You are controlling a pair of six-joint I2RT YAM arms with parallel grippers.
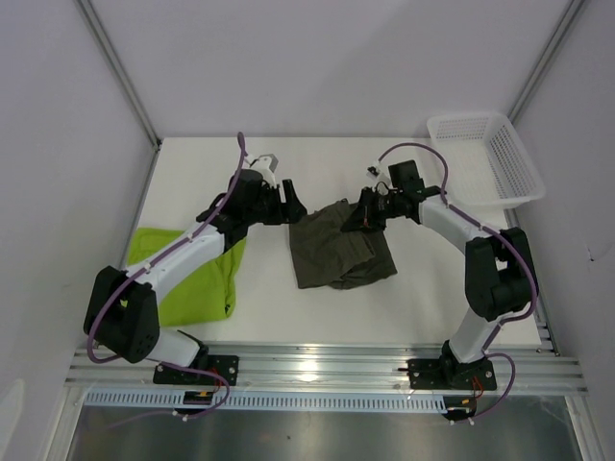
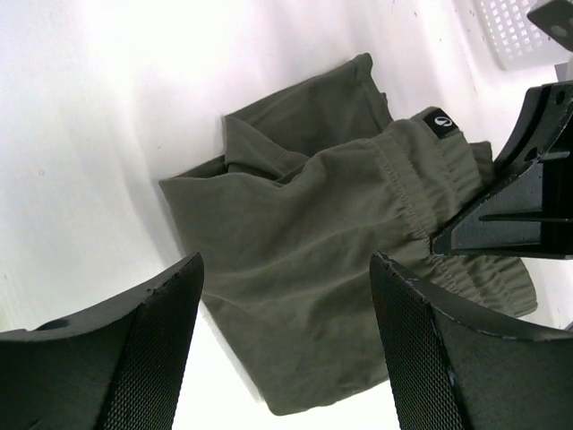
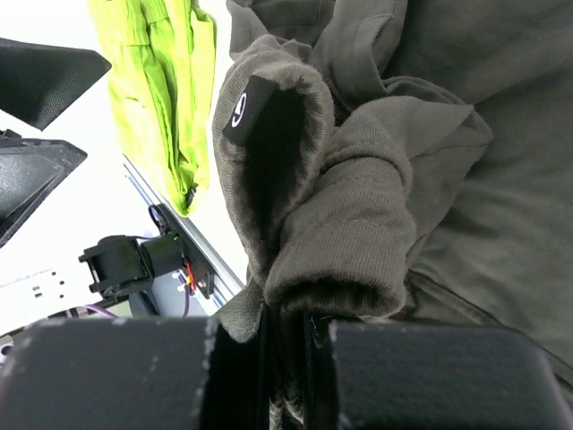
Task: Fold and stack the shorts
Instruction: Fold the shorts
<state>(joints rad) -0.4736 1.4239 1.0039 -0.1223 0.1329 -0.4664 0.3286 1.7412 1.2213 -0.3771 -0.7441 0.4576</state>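
The dark olive-grey shorts (image 1: 338,252) lie crumpled mid-table. My right gripper (image 1: 369,213) is shut on their elastic waistband at the far right corner, and the right wrist view shows the band (image 3: 358,233) bunched between the jaws (image 3: 286,336). My left gripper (image 1: 294,209) hovers open at the shorts' far left edge. In its own view the olive cloth (image 2: 304,260) lies below the spread fingers (image 2: 152,349), with nothing between them. The lime green shorts (image 1: 197,274) lie folded at the near left, partly under the left arm.
A white mesh basket (image 1: 488,154) stands at the far right corner. The right gripper's black body (image 2: 528,206) sits close to the left gripper's right finger. An aluminium rail (image 1: 317,365) runs along the near table edge.
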